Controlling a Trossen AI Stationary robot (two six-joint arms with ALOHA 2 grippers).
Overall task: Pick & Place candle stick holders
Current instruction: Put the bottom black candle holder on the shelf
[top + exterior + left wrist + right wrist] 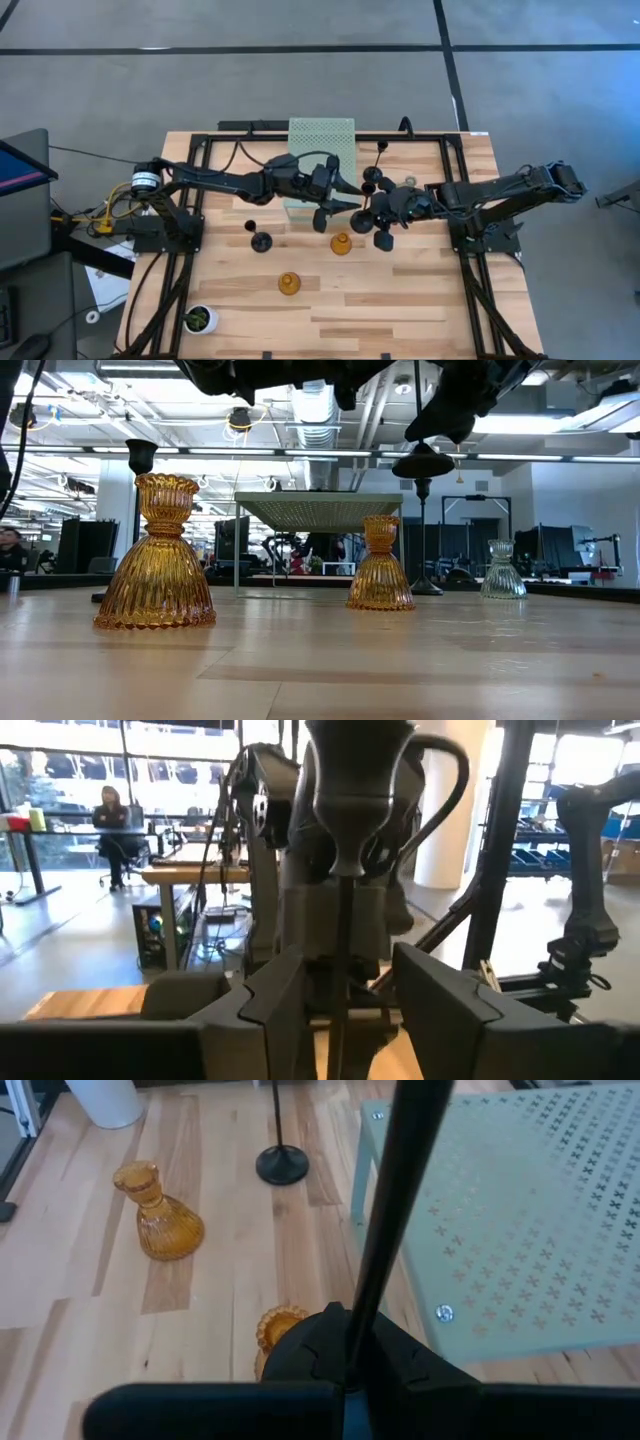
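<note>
Right gripper is clamped on the thin stem of a black candle stick holder, held off the table above the nearer amber holder. Left gripper, closing on the same black holder's stem, meets it mid-table beside the perforated block.

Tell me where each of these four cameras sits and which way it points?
High: above, straight down on the wooden table; both arms show.
Low: at table height, level across; amber holder near, arms overhead.
Left wrist: on the left arm, past the left gripper closing on a black holder toward the room.
Right wrist: on the right arm, down past the right gripper gripping a black stem.
Shared: the green perforated stand.
</note>
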